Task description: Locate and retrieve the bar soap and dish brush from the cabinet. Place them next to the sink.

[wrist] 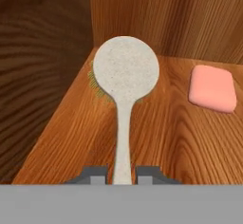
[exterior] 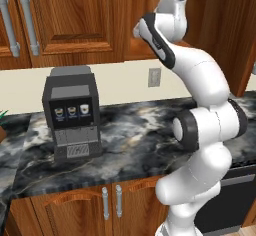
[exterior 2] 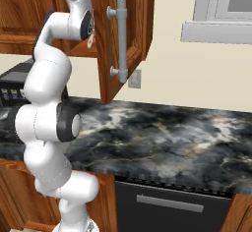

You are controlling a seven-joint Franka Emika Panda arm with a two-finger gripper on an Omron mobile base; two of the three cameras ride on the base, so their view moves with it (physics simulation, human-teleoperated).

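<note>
Dish brush is seen lying on the cabinet shelf, round head far, thin handle running near. Fingers are pinched on the handle's near end. Bar soap lies flat to the right, apart from the brush. Brush is judged light and stiff; a hold low on the handle may let the head swing. Soap is judged smooth, likely slippery, best taken across its short sides.
</note>
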